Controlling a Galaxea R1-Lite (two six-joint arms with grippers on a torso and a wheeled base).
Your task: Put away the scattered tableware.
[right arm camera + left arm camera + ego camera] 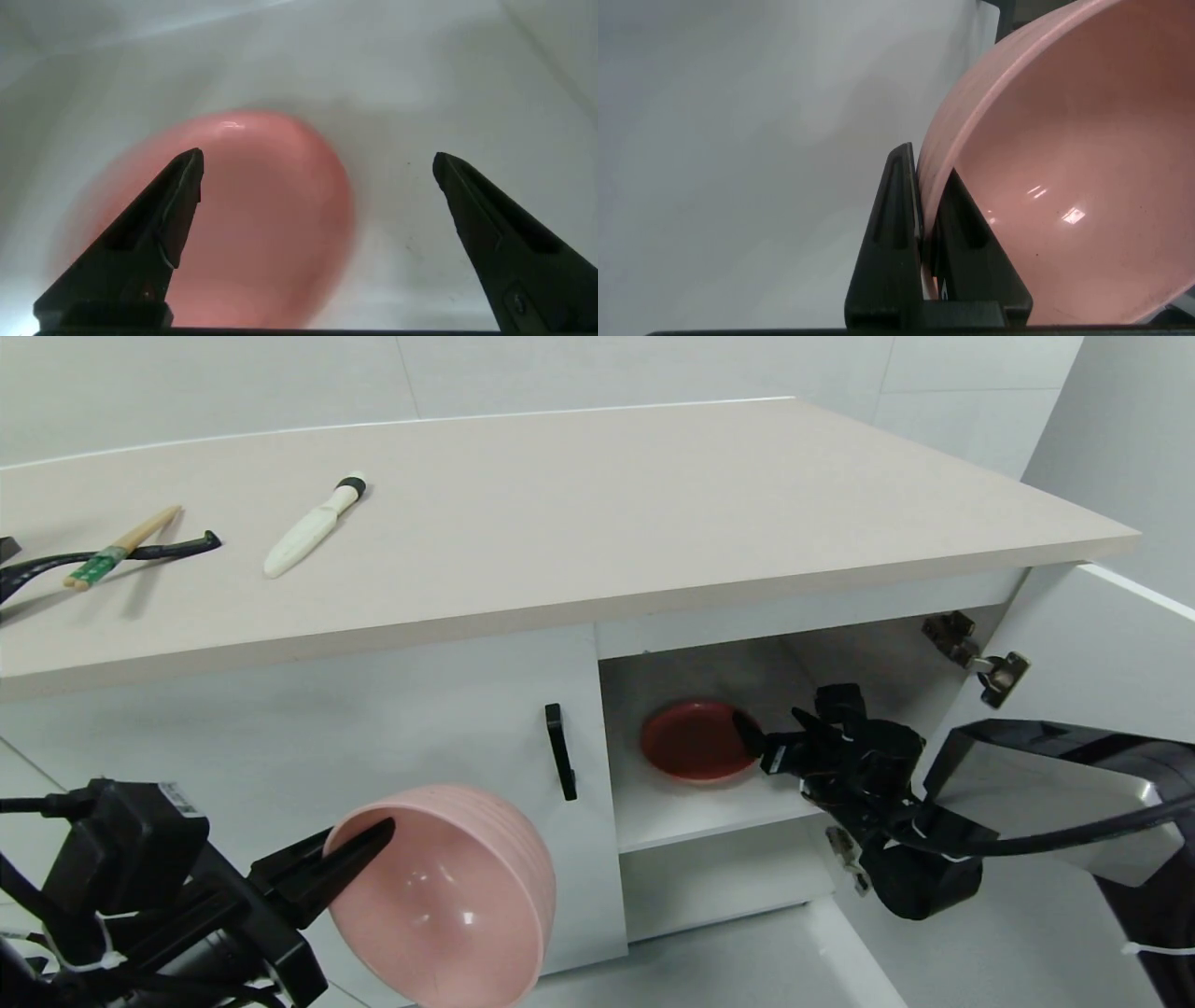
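Pink bowl (448, 896): tipped on its side, held low in front of the closed cabinet door (373, 728), well left of the open compartment.
Left gripper (369, 835): clamped on the bowl's rim, one finger inside and one outside; the left wrist view shows the rim pinched thin between them.
Step in hand, as I judge it: carry the bowl rightward to the shelf (691, 812). The bowl hangs from a narrow edge grip, so it should travel slowly. Level it before entry and let go only once its base sits flat.
Chopsticks (121, 546): on the countertop (607, 504), far left, lying across a black utensil (173, 551); not yet put away.
White knife (313, 527): just right of them, lying diagonally, apart from both.
Door handle (558, 751): black, at the closed door's right edge; the bowl should swing clear of it.
Red plate (695, 740): flat on the shelf, taking much of its left part.
Right gripper (770, 723): inside the compartment, jaws spread wide and empty, just beside the plate; it crowds the opening and likely needs to back out first.
Open door (1102, 644): swung out on the right, clear of the bowl's path.
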